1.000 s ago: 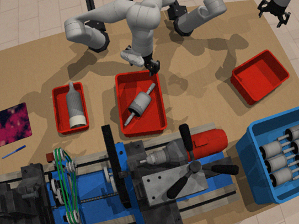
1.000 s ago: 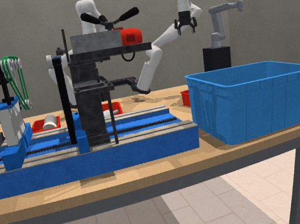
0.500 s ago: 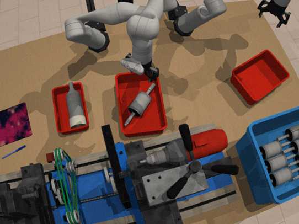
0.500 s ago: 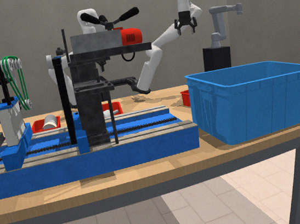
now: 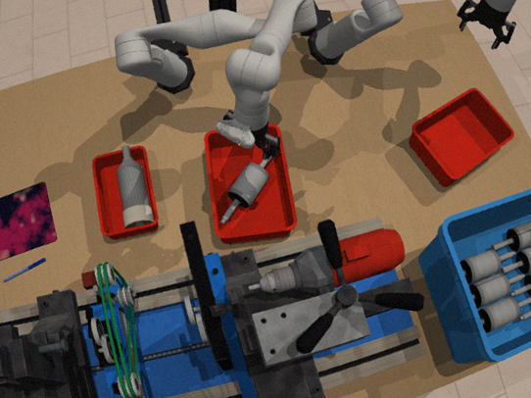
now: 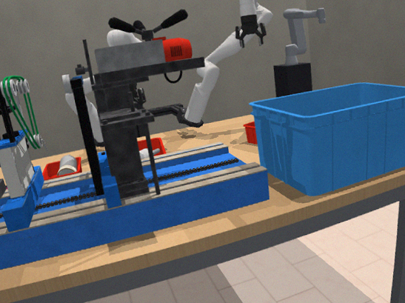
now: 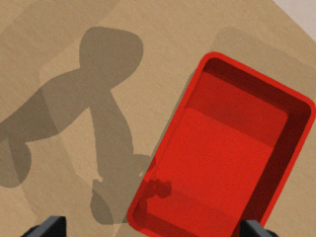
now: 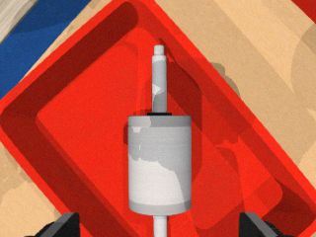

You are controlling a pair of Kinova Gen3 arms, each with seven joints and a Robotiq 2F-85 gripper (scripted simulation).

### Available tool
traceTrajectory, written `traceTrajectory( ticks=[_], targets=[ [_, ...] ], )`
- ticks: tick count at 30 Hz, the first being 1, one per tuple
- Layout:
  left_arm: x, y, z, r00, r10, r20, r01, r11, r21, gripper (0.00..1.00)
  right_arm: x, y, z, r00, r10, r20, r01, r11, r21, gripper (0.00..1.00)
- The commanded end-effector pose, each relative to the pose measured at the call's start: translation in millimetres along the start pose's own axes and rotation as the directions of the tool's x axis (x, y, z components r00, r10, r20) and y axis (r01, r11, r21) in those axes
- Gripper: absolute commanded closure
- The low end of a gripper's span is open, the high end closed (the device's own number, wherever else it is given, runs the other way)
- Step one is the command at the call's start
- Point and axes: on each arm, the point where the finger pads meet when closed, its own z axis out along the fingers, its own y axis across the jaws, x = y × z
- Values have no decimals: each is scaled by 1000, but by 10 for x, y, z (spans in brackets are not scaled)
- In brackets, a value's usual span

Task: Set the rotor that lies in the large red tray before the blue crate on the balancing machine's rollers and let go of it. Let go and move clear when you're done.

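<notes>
Grey rotor (image 5: 248, 184) (image 6: 144, 154) (image 8: 159, 165) lying lengthwise in the large red tray (image 5: 292, 201) (image 6: 161, 144) (image 8: 20, 165), long axis slantwise to its walls, one shaft end towards the balancing machine (image 5: 169, 336) (image 6: 202, 204), right gripper (image 5: 268, 153) (image 6: 140, 104) (image 8: 160, 228) above, pointing down, fingers nearly fully spread, gripping nothing, left gripper (image 5: 478, 36) (image 6: 252, 44) (image 7: 153, 229) wide open, nothing held, well apart.

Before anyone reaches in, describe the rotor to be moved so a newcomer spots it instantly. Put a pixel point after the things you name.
Find the large blue crate (image 5: 462, 296) (image 6: 352, 145). Away from it, the middle of three red trays (image 5: 286, 197) (image 8: 59, 197) holds the rotor (image 5: 249, 184) (image 8: 159, 163). It lies alone there; similar ones crowd the crate.
</notes>
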Motion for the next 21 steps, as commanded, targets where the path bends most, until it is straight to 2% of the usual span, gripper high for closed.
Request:
traceTrajectory(
  ticks=[1, 11, 13, 21],
  targets=[
    [-2, 0, -3, 1000, 0, 0, 0, 1000, -1, 2, -1, -6, 170, 1000, -1, 0, 1, 1000, 2, 56],
    [-2, 0, -3, 1000, 0, 0, 0, 1000, -1, 2, -1, -7, 642, 1000, -1, 0, 1, 1000, 2, 56],
    [-2, 0, -3, 1000, 0, 0, 0, 1000, -1, 2, -1, -7, 642, 1000, -1, 0, 1, 1000, 2, 56],
    [-2, 0, -3, 1000, 0, 0, 0, 1000, -1, 2, -1, -7, 958, 1000, -1, 0, 1, 1000, 2, 56]
  ],
)
